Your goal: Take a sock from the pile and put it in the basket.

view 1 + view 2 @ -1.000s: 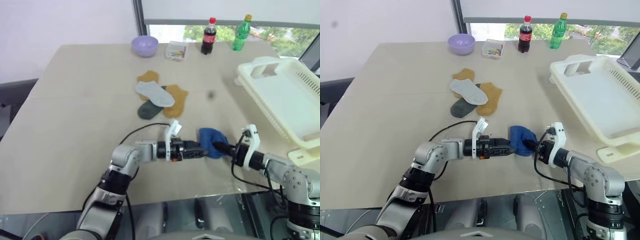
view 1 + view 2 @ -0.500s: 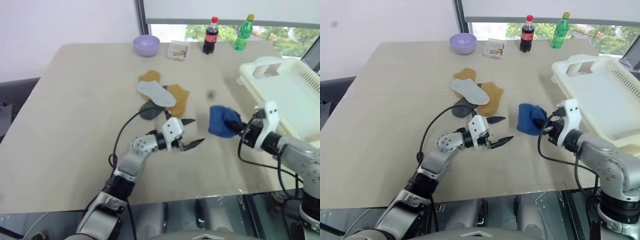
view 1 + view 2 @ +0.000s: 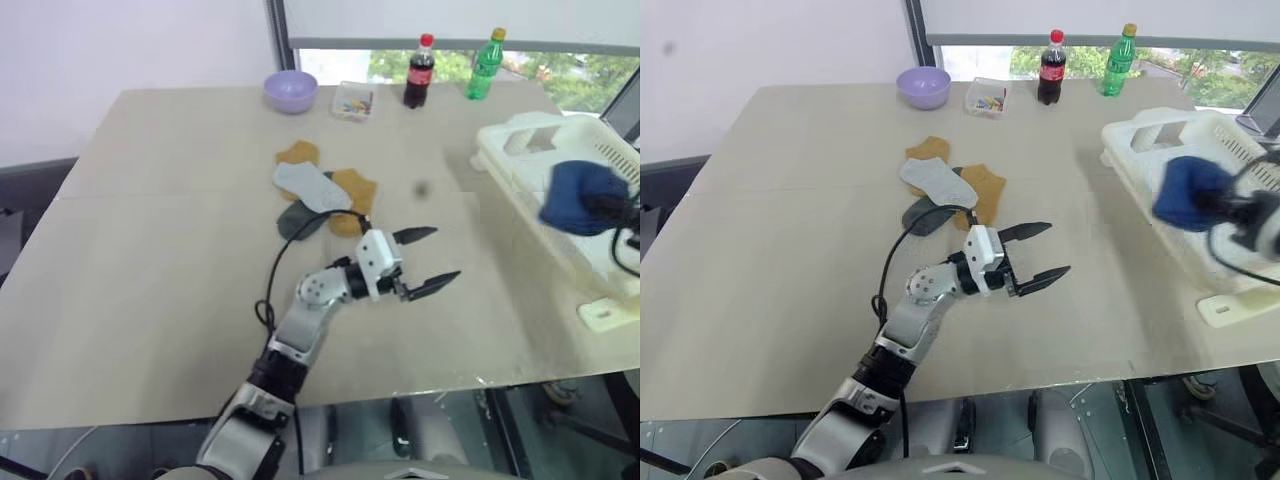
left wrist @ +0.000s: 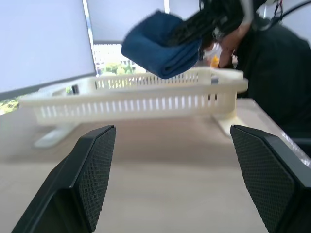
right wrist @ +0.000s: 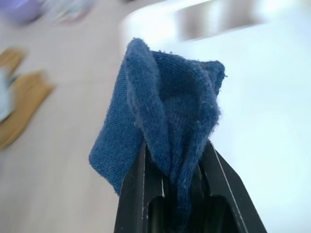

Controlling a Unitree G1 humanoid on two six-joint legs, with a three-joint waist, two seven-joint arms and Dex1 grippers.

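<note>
My right gripper (image 5: 175, 162) is shut on a folded blue sock (image 3: 576, 198), which hangs in the air over the near left rim of the cream-white slotted basket (image 3: 520, 140). The same sock (image 4: 163, 46) shows above the basket's side wall (image 4: 146, 99) in the left wrist view. Above the middle of the table, my left gripper (image 3: 446, 252) is open and empty, pointing right toward the basket. Behind the left gripper lies the pile (image 3: 320, 195) of mustard, light grey and dark grey socks, flat on the table.
Along the far edge stand a lilac bowl (image 3: 290, 90), a small clear box (image 3: 352, 102), a cola bottle (image 3: 418, 72) and a green bottle (image 3: 484, 65). The basket sits at the table's right edge, partly overhanging it.
The right gripper has carried the blue sock up and to the right, from the table's front to over the basket. The left gripper has risen, rolled and shifted right, staying open.
</note>
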